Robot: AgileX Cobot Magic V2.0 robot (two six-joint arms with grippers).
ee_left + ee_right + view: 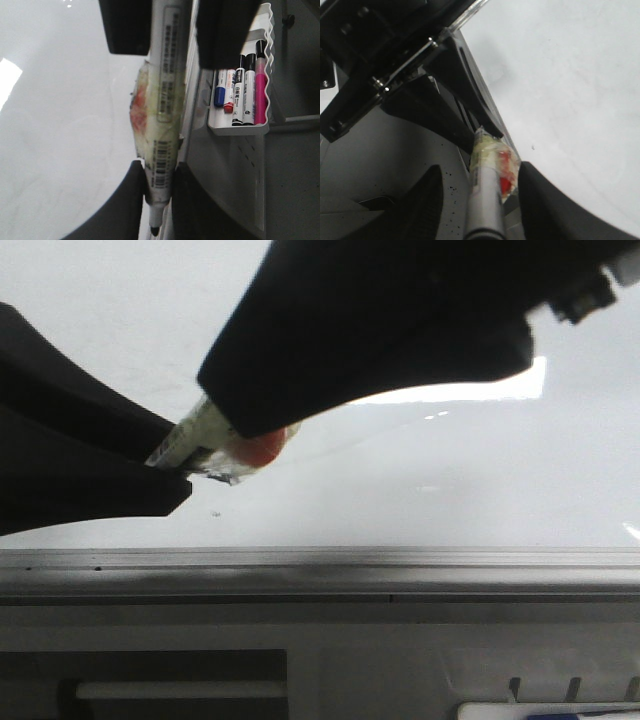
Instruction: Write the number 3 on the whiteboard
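The whiteboard (450,490) is a glossy pale surface with a bright reflection, and no number 3 shows on the parts in view. A grey marker (188,437) wrapped in a wad of clear tape with a red patch hangs low over its near edge. My left gripper (159,182) is shut on the marker (167,100) near its bare black tip. My right gripper (480,170) straddles the marker's (485,200) rear end. One of its fingers touches the tape wad, with a gap on the other side. In the front view the left gripper (175,455) and right gripper (240,410) almost meet.
A grey metal rail (320,570) runs along the board's near edge. A white holder (240,129) beside it carries several more markers (248,90). A small dark speck (217,512) marks the board near the grippers.
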